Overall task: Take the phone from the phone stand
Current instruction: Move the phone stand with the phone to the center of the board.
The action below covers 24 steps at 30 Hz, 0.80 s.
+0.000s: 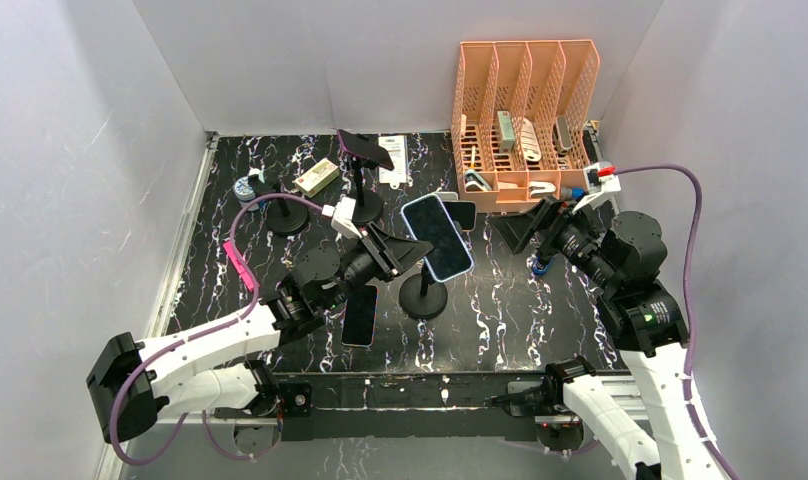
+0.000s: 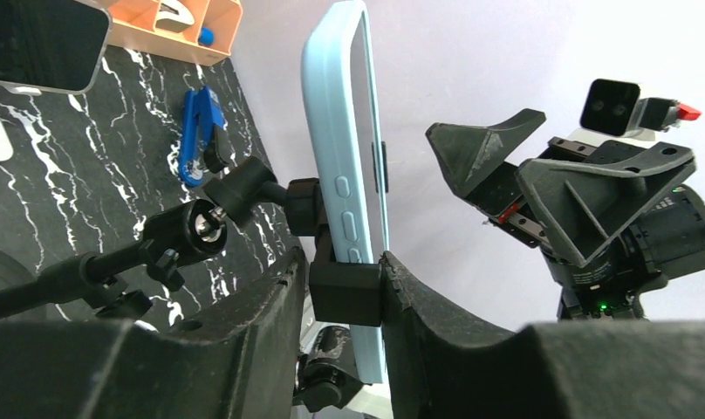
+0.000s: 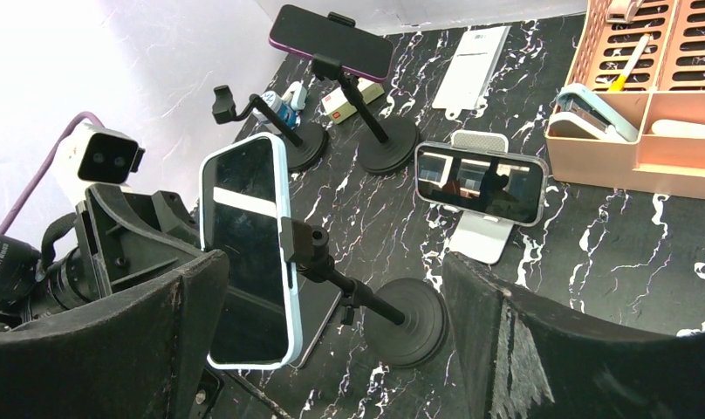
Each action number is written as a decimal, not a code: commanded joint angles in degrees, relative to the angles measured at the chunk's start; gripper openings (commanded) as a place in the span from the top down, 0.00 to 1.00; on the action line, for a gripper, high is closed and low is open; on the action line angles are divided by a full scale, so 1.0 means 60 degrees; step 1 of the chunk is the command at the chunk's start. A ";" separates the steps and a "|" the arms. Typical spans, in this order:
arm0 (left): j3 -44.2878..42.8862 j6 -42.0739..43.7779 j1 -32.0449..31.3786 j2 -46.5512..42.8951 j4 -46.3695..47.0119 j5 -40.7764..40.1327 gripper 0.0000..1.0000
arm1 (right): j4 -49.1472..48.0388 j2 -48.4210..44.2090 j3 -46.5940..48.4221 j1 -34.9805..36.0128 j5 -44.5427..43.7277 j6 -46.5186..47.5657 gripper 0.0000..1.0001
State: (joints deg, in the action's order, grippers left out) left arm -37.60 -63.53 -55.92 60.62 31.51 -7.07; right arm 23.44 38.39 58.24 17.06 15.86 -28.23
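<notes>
so the left gripper [image 2: 345, 284] is pinched narrow on the phone [image 2: 342, 113], phone stand [image 2: 244, 185] clamp included; right gripper [image 3: 327, 271] gapes wide. I'd pull straight out, slow, no twisting.

I found bare black marble tabletop [image 1: 510, 320] right of the black round-based phone stand [image 1: 423, 297]. Just behind it a dark phone on a silver easel [image 3: 480, 182] blocked the way; a black handset [image 1: 360, 315] lay flat on its left.
</notes>
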 commanded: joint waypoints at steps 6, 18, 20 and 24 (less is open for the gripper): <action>-0.0339 0.0641 0.0106 -0.0158 -0.1541 -0.0488 0.55 | -0.0218 -0.0114 0.0022 0.0100 0.0098 0.0164 0.01; -0.0941 0.1141 0.0106 -0.1013 -0.2925 -0.1254 0.24 | 0.0694 -0.0115 0.0670 0.0164 -0.0098 0.0618 0.01; -0.1189 0.1396 0.0116 -0.1191 -0.3208 -0.1452 0.21 | 0.0946 -0.0080 0.0838 0.0222 -0.0236 0.0759 0.01; -0.1458 0.1911 0.0121 -0.1444 -0.3516 -0.1696 0.20 | 0.1423 0.0032 0.1177 0.0303 -0.0824 0.0895 0.01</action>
State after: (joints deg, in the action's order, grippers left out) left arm -43.07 -56.80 -55.57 54.65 14.00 -13.17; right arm 29.61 38.04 61.30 18.22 14.70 -25.10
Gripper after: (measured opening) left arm 0.794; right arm 0.985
